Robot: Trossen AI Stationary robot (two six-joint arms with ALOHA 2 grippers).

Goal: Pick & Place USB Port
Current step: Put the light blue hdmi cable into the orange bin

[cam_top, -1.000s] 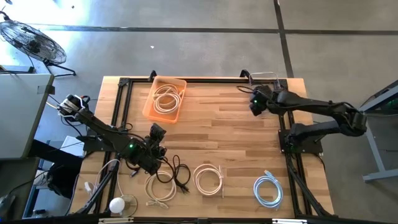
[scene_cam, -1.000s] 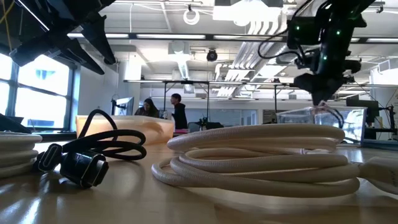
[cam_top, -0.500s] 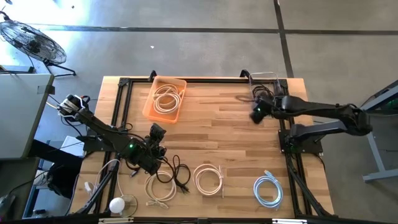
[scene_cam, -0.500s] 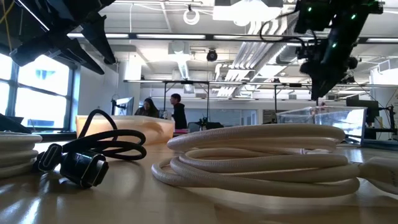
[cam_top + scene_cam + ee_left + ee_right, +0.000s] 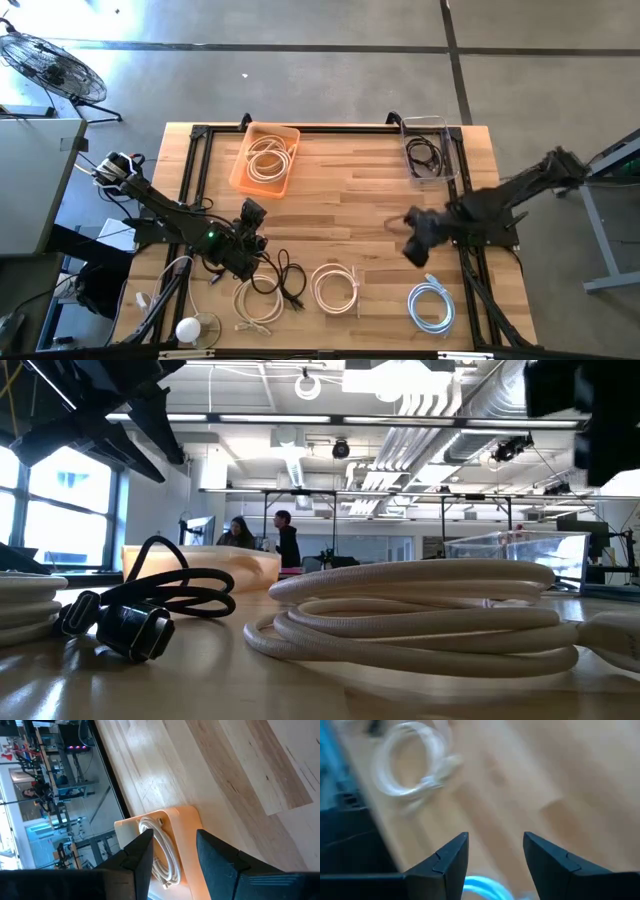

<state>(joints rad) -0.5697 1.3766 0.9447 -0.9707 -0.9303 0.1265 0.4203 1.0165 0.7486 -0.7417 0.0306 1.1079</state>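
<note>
While the right gripper (image 5: 416,240) hangs above bare wood between the clear bin (image 5: 449,161) and the light-blue cable coil (image 5: 431,306), its fingers (image 5: 449,861) are partly open with nothing between them. A black cable (image 5: 424,155) already lies inside the clear bin, at the table's far right corner. Remaining cables sit along the near edge, well apart from the clear bin: light-blue coil nearest it, then a cream coil (image 5: 334,286), a black cable (image 5: 282,277) with connectors, and a white cable bundle (image 5: 255,305). Right wrist view shows the cream coil (image 5: 411,759) ahead and a sliver of blue between the fingers, so the light-blue coil looks like the likely next pick, though that is a guess. To do it well: centre over one side of the loop, not the hollow middle, descend with jaws wide, pinch several strands together so the coil lifts as one, then carry high enough to clear the bin wall. Left gripper (image 5: 250,243) waits over the black cable, far from the clear bin, fingers (image 5: 139,857) apart and empty. Orange bin (image 5: 239,165) holds a white coil (image 5: 267,158), far side, level with the clear bin.
</note>
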